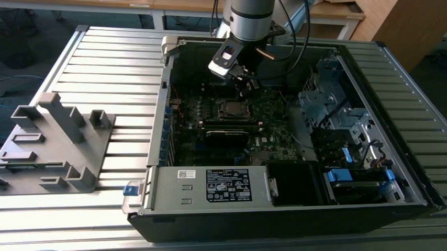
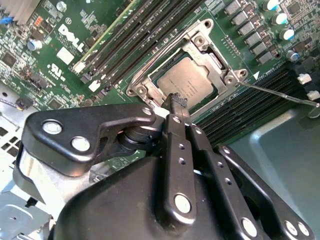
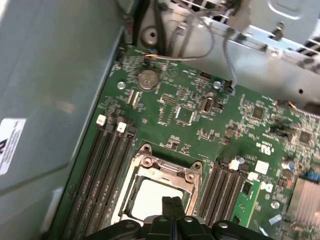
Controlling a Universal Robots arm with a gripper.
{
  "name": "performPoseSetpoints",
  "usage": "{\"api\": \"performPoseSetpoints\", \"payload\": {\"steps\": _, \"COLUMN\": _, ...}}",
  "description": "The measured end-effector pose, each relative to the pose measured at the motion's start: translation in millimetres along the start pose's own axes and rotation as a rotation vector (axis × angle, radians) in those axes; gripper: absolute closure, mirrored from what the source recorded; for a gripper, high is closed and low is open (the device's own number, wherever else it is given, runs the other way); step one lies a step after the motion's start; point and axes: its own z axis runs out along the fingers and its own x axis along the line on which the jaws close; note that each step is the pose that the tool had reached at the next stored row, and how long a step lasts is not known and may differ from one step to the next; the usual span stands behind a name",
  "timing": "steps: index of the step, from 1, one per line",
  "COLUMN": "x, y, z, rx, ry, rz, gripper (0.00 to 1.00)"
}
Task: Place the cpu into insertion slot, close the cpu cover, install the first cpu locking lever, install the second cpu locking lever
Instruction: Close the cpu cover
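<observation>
Inside open computer case [image 1: 159,120]: cpu [image 2: 187,80] seated in insertion slot [image 1: 232,109], cpu cover [image 2: 210,47] apparently down around it. Gripper [image 2: 177,101] pinched closed, empty, at cover's edge. Locking lever [image 2: 280,95] sticks out sideways, seemingly unlatched; lever steps likely remain.

A silver-grey cylindrical arm [image 1: 250,18] trailing black cables [image 1: 308,31] carries a white housing [image 1: 222,59]; the black gripper [image 2: 177,101] has linked bars studded with silver rivets [image 2: 182,202].

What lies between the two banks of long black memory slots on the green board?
The cpu, with the silvery cpu cover framing it, sits there; both wrist views show this.
</observation>
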Motion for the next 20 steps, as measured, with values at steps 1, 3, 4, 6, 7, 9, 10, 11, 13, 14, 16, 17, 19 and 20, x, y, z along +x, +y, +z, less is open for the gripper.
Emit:
{"api": "performPoseSetpoints", "payload": {"steps": 1, "x": 0.0, "y": 0.0, "z": 0.0, "rx": 0.0001, "ry": -0.0001, "rz": 0.0, "gripper": 0.9}}
{"api": "performPoseSetpoints", "payload": {"steps": 3, "x": 0.0, "y": 0.0, "z": 0.2, "rx": -0.0008, "ry": 0.0006, "rz": -0.012, "gripper": 0.9}}
{"api": "performPoseSetpoints", "payload": {"steps": 4, "x": 0.1, "y": 0.1, "z": 0.4, "rx": -0.0017, "ry": 0.0012, "rz": -0.028, "gripper": 0.9}}
{"api": "performPoseSetpoints", "payload": {"steps": 6, "x": 0.1, "y": 0.1, "z": 0.7, "rx": -0.0035, "ry": 0.0024, "rz": -0.064, "gripper": 0.9}}
{"api": "performPoseSetpoints", "payload": {"steps": 7, "x": 0.1, "y": 0.0, "z": 0.8, "rx": -0.0045, "ry": 0.0029, "rz": -0.083, "gripper": 0.9}}
{"api": "performPoseSetpoints", "payload": {"steps": 9, "x": 0.1, "y": 0.0, "z": 1.1, "rx": -0.0063, "ry": 0.0041, "rz": -0.119, "gripper": 0.9}}
{"api": "performPoseSetpoints", "payload": {"steps": 10, "x": 0.1, "y": 0.0, "z": 1.2, "rx": -0.0072, "ry": 0.0047, "rz": -0.137, "gripper": 0.9}}
{"api": "performPoseSetpoints", "payload": {"steps": 11, "x": 0.1, "y": 0.0, "z": 1.4, "rx": -0.0081, "ry": 0.0053, "rz": -0.155, "gripper": 0.9}}
{"api": "performPoseSetpoints", "payload": {"steps": 13, "x": 0.1, "y": 0.0, "z": 1.7, "rx": -0.01, "ry": 0.0065, "rz": -0.192, "gripper": 0.9}}
{"api": "performPoseSetpoints", "payload": {"steps": 14, "x": 0.1, "y": 0.0, "z": 1.9, "rx": -0.0109, "ry": 0.007, "rz": -0.21, "gripper": 0.9}}
{"api": "performPoseSetpoints", "payload": {"steps": 16, "x": 0.2, "y": 0.0, "z": 2.2, "rx": -0.0127, "ry": 0.0082, "rz": -0.246, "gripper": 0.9}}
{"api": "performPoseSetpoints", "payload": {"steps": 17, "x": 0.2, "y": -0.1, "z": 2.3, "rx": -0.0136, "ry": 0.0088, "rz": -0.264, "gripper": 0.9}}
{"api": "performPoseSetpoints", "payload": {"steps": 19, "x": 0.2, "y": -0.1, "z": 2.5, "rx": -0.0155, "ry": 0.01, "rz": -0.301, "gripper": 0.9}}
{"api": "performPoseSetpoints", "payload": {"steps": 20, "x": 0.2, "y": 0.0, "z": 2.6, "rx": -0.0164, "ry": 0.0106, "rz": -0.319, "gripper": 0.9}}
